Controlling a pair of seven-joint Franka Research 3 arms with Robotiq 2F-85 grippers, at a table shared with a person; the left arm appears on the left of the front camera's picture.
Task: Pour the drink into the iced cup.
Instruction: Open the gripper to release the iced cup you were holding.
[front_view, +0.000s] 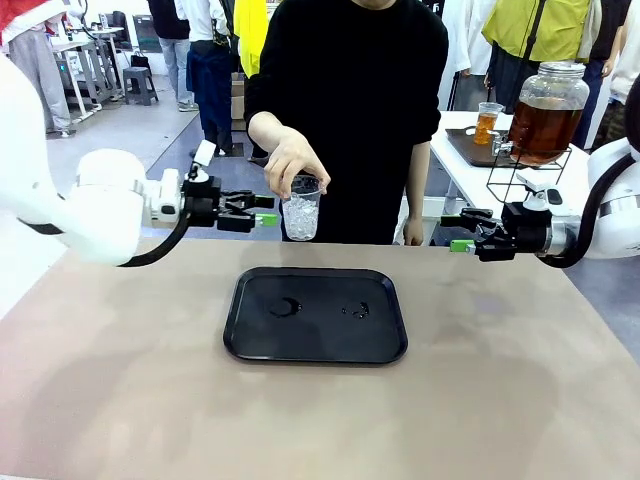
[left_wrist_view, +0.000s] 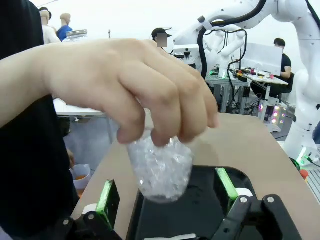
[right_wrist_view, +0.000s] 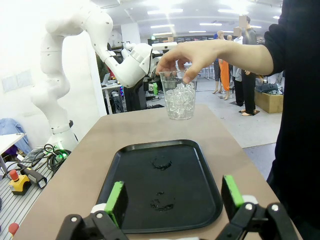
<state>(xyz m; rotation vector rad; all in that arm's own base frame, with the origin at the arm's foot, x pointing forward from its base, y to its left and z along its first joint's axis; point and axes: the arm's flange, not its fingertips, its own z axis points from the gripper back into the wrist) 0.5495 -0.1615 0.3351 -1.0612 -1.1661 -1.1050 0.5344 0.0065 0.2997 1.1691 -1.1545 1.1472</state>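
A person's hand (front_view: 292, 160) holds the iced cup (front_view: 301, 212), a clear plastic cup full of ice, by its rim above the table's far edge. My left gripper (front_view: 266, 211) is open just left of the cup, level with it, fingers apart and off it. In the left wrist view the iced cup (left_wrist_view: 161, 170) hangs just ahead of the open left gripper (left_wrist_view: 165, 177). My right gripper (front_view: 458, 232) is open and holds nothing, off to the right. It faces the iced cup (right_wrist_view: 180, 100) across the tray. The drink (front_view: 545, 128), amber liquid, fills a glass dispenser jar on a side table.
A black tray (front_view: 250, 335) lies mid-table with wet marks on it, below and in front of the cup. A small cup of amber liquid (front_view: 487, 124) stands beside the jar. The person's body stands close behind the far edge.
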